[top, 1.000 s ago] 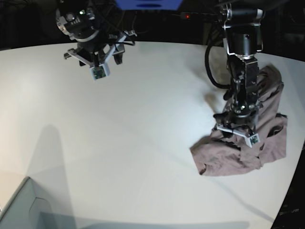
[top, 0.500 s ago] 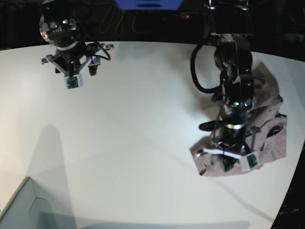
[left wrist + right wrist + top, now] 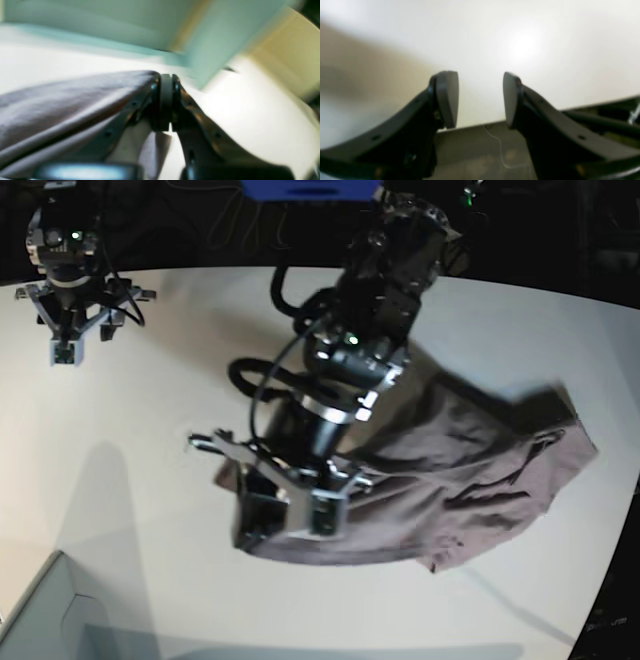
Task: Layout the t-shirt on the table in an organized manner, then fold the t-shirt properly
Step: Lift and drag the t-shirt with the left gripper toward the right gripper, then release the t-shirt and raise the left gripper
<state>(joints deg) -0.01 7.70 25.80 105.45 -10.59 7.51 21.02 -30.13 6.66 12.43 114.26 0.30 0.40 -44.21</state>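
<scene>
since half second ago left arm swings from table's right side toward middle, dragging t-shirt (image 3: 470, 470) out long across table (image 3: 150, 410); right arm retreats to far left corner.
base view: left gripper (image 3: 285, 515) high up, holding cloth's near-left end, right gripper (image 3: 68, 345) well apart.
left wrist: jaws pinched tight on mauve cloth (image 3: 62, 100), pale green box (image 3: 200, 30) beyond.
right wrist: pads (image 3: 447, 97) spread, holding nothing, white tabletop beneath.
</scene>
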